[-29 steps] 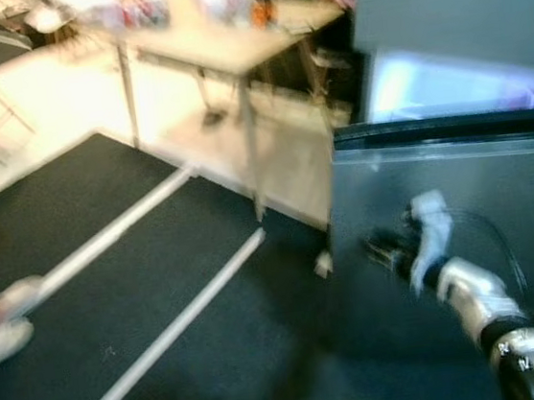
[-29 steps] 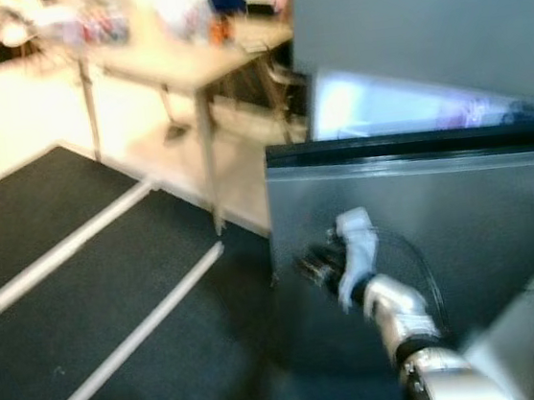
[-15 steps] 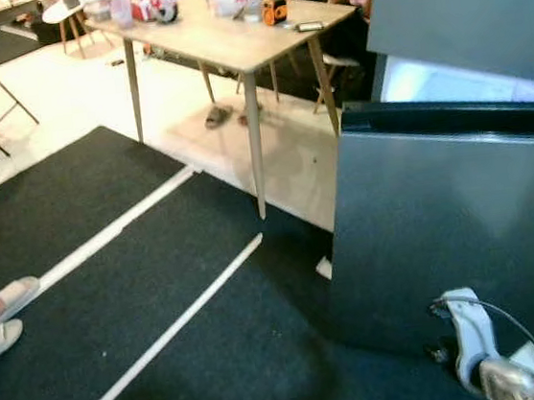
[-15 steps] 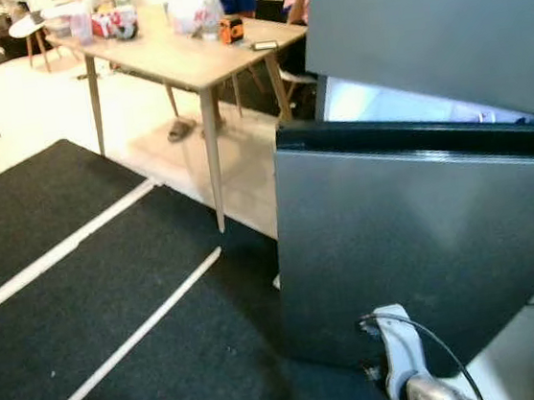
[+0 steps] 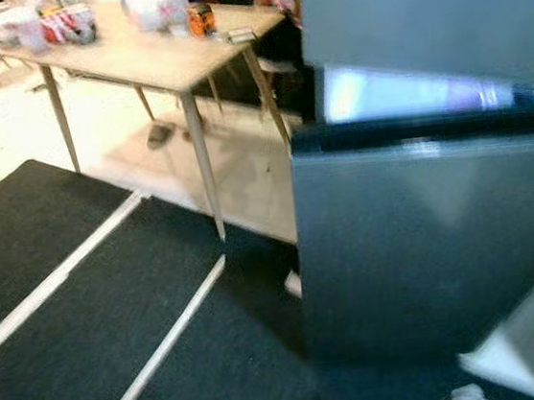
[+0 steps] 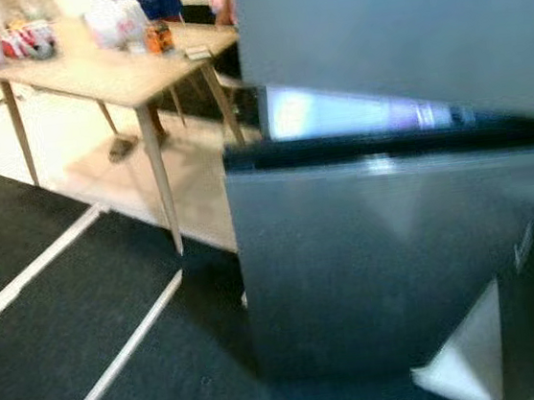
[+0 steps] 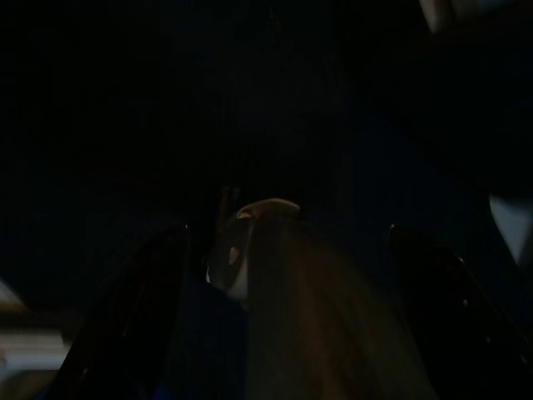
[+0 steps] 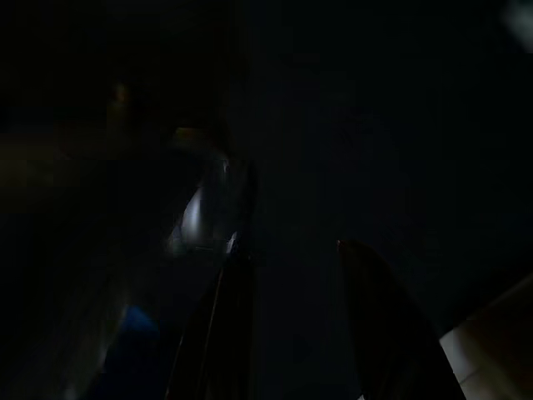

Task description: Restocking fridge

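Dark view, left gripper (image 7: 287, 275), pale blurred object (image 7: 250, 242)

No text can be read anywhere. The red-and-white packages (image 5: 65, 23) at the far left end of the light wooden table (image 5: 150, 64) perhaps carry print, but blur hides it.

Home dining area: fridge (image 5: 425, 230), wooden table (image 5: 135, 60)
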Available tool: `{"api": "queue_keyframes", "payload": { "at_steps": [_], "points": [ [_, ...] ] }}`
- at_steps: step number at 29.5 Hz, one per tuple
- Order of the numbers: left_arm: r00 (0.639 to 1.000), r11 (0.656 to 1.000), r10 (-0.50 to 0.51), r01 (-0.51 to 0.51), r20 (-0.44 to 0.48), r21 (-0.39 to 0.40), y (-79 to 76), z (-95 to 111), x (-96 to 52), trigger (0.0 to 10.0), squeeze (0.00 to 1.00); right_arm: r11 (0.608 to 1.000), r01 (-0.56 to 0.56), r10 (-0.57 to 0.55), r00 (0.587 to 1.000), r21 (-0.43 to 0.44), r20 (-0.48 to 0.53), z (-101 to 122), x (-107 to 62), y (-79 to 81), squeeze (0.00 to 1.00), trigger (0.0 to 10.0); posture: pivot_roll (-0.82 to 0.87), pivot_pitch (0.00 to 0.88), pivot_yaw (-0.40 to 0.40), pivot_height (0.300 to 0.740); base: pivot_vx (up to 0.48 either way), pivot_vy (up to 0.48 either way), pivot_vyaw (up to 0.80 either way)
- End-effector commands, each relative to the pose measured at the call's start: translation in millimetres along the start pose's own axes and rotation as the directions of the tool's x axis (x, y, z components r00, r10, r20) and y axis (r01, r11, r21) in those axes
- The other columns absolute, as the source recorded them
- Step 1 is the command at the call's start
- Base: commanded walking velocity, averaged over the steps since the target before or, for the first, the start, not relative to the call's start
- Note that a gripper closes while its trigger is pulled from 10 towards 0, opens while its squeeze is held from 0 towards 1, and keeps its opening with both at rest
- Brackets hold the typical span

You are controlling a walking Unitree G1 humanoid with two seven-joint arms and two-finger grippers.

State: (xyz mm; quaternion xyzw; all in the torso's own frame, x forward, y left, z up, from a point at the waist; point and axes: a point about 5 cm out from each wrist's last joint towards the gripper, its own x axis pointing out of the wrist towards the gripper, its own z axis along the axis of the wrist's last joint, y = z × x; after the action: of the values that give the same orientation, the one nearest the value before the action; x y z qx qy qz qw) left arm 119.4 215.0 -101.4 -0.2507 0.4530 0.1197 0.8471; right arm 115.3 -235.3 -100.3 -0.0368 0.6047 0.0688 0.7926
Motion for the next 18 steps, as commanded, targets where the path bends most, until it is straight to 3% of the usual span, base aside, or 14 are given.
{"api": "queue_keyframes", "payload": {
  "at_steps": [1,3,9,13,18],
  "points": [
    [1.0,1.0,0.022,-0.022,-0.021,0.012,7.5,-3,-2.9,10.0,0.0,1.0,-0.01,0.009,0.996,0.002,0.09,29,2.6,9.3,0.0,10.0,-0.04,0.0,0.022,0.74,0.48,0.0,-0.76],
    [1.0,1.0,0.02,-0.02,-0.016,0.012,6.9,-1,-2.4,10.0,0.0,1.0,-0.001,0.001,0.993,-0.001,0.115,38,2.9,11.6,0.0,10.0,-0.04,0.0,0.02,0.74,0.48,0.0,-0.77],
    [0.999,0.999,0.032,-0.032,-0.006,-0.005,7.3,-1,-2.3,10.0,0.0,1.0,0.005,-0.003,0.991,-0.01,0.133,41,3.2,13.5,0.0,10.0,-0.04,0.0,0.02,0.74,0.422,0.0,0.0],
    [0.999,0.999,0.04,-0.04,-0.024,-0.013,7.6,-7,-3.3,10.0,0.0,0.999,0.037,-0.04,0.992,0.02,0.12,26,-0.9,-3.1,0.0,10.0,-0.04,0.0,0.019,0.74,0.0,0.0,0.0],
    [0.999,0.999,0.034,-0.034,-0.023,-0.019,7.3,-8,-3.5,10.0,0.0,0.998,0.058,-0.061,0.989,0.029,0.133,26,-1.9,-6.3,0.0,10.0,-0.04,0.0,0.019,0.74,0.0,0.0,0.0]
  ]
}}
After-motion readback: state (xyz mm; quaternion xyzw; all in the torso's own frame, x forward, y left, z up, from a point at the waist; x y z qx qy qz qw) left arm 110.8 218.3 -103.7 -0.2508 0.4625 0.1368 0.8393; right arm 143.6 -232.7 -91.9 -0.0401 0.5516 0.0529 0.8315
